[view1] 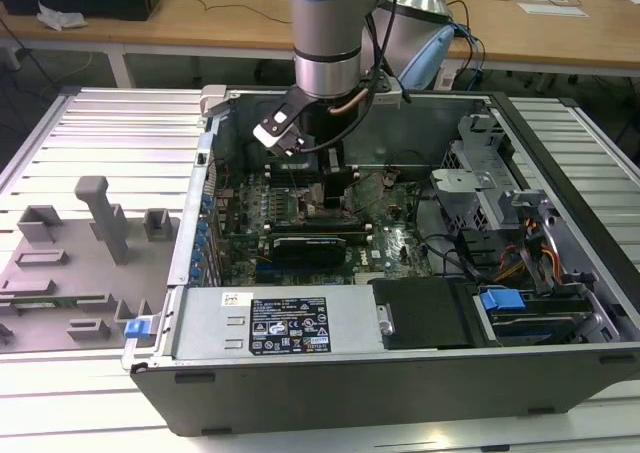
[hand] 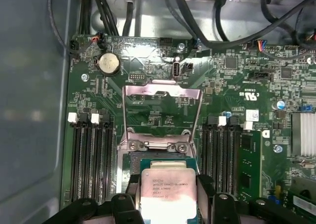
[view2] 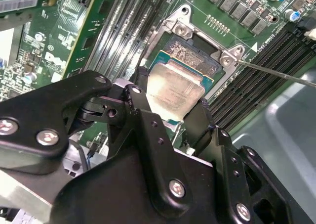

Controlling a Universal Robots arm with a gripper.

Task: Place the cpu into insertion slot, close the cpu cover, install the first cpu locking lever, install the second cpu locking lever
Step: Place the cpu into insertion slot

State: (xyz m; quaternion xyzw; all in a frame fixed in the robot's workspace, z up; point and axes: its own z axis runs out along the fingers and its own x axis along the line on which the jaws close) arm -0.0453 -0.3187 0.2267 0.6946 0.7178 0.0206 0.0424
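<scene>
My gripper [view1: 335, 191] reaches down into the open computer case over the green board. In both wrist views its black fingers [view2: 136, 96] are shut on two opposite edges of the cpu [view2: 175, 88], a flat square chip with a silver top. The cpu [hand: 167, 187] hangs level, partly over the insertion slot [view2: 191, 50], whose dark frame and contact field show just beyond it. I cannot tell whether the chip touches the slot [hand: 148, 157]. The cpu cover [hand: 162, 91], a thin silver frame, stands swung up beside the slot. A thin wire lever [view2: 276, 73] sticks out beside the socket.
Long black memory slots [hand: 91, 157] flank the socket on both sides. Black cables [hand: 207, 16] run at the board's right in the exterior view. A grey drive cage [view1: 480, 163] and a black bay [view1: 425, 313] stand at the exterior view's right. A grey fixture tray [view1: 70, 263] lies outside the case at its left.
</scene>
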